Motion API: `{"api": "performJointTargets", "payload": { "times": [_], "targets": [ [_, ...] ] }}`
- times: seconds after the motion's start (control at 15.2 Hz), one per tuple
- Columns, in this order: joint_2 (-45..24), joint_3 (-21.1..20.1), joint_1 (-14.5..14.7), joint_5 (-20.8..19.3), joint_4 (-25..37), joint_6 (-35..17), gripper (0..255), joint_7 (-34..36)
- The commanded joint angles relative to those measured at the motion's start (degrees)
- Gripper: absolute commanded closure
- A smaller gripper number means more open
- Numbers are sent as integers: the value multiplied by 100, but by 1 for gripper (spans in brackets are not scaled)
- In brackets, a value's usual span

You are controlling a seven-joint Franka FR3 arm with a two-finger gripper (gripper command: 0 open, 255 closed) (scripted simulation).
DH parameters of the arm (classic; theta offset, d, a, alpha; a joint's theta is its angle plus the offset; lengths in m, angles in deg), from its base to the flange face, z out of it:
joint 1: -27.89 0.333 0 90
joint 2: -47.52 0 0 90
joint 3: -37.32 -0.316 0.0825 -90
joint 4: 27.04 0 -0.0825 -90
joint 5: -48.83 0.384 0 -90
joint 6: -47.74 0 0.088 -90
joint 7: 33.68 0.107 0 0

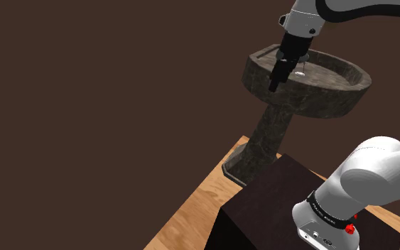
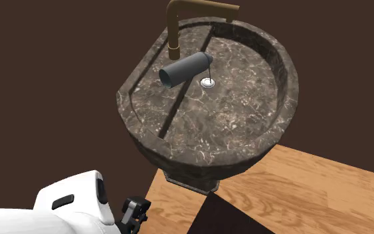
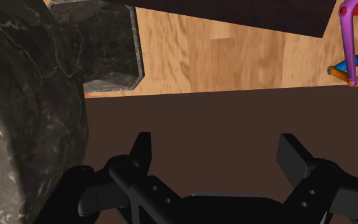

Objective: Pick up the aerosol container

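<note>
The aerosol container (image 2: 184,68) is a plain grey cylinder lying on its side inside the dark marble basin (image 2: 245,143), just under the tap and beside the drain. My black gripper (image 1: 273,84) hangs outside the basin's rim (image 1: 258,71), on the side facing the stand, pointing downward. In the wrist view the gripper (image 3: 219,153) is open, its fingers (image 3: 142,149) standing wide apart with nothing between them. The basin's outer wall (image 3: 25,108) lies close beside one finger. The gripper (image 2: 133,214) sits below the basin's edge in the second exterior view, well apart from the can.
A bronze tap (image 2: 179,20) arches over the basin, above a small metal drain (image 2: 208,82). The basin stands on a marble pedestal (image 1: 266,135) on a wood floor (image 3: 234,57). My dark stand (image 1: 262,206) is close by. A purple, red and orange object (image 3: 349,51) lies on the floor.
</note>
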State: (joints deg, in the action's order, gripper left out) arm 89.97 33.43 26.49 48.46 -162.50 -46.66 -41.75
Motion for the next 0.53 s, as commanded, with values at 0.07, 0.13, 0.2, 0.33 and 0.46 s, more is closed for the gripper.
{"api": "performJointTargets", "payload": {
  "times": [0.07,0.13,0.2,0.33,0.46],
  "targets": [
    [60,156,-3,-102,-41,-13,0,-286],
    [107,315,-6,-206,-71,-30,0,-571],
    [142,477,-7,-311,-89,-50,0,-855],
    [171,803,-8,-520,-93,-102,0,-1425],
    [148,1132,-3,-719,-50,-168,0,-1994]
  ]
}}
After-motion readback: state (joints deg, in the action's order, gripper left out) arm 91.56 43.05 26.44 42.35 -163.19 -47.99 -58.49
